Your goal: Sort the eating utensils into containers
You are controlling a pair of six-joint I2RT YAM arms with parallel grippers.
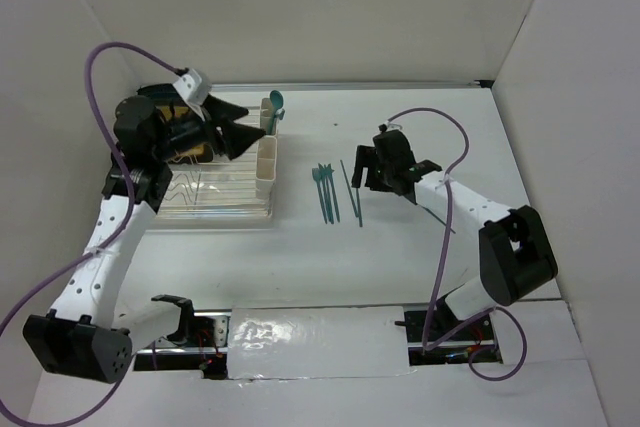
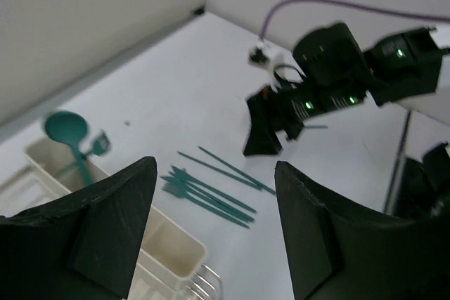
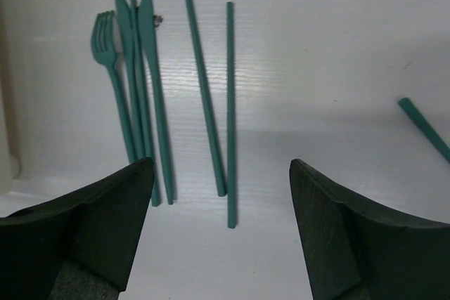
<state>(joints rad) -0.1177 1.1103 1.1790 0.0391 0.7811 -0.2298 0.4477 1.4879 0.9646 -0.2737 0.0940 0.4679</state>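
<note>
Teal spoon (image 1: 277,101) standing bowl-up beside a smaller teal utensil in the far cream-white cup (image 1: 268,123) at the right end of the dish rack (image 1: 215,197); a second cup (image 1: 265,175) adjoins it on the near side. The remaining teal utensils lie loose on the white table (image 1: 400,277), to the right of the rack and apart from it: a fork (image 3: 105,33) and knife-shaped pieces (image 3: 146,26) packed side by side with handles touching, tips pointing far, and just to their right two chopsticks (image 3: 204,82) lying almost parallel. One more teal piece (image 3: 424,123) shows at the right edge of the right wrist view, well apart from the group; its type cannot be told.

Left gripper (image 2: 214,166) hangs over the rack near the two cups, fingers (image 2: 105,230) spread wide with nothing between them. Right gripper (image 3: 221,163) hangs by the far end of the right chopstick, fingers (image 3: 365,237) likewise spread and touching none of the utensils. Purple cables (image 1: 100,67) loop from both arms
</note>
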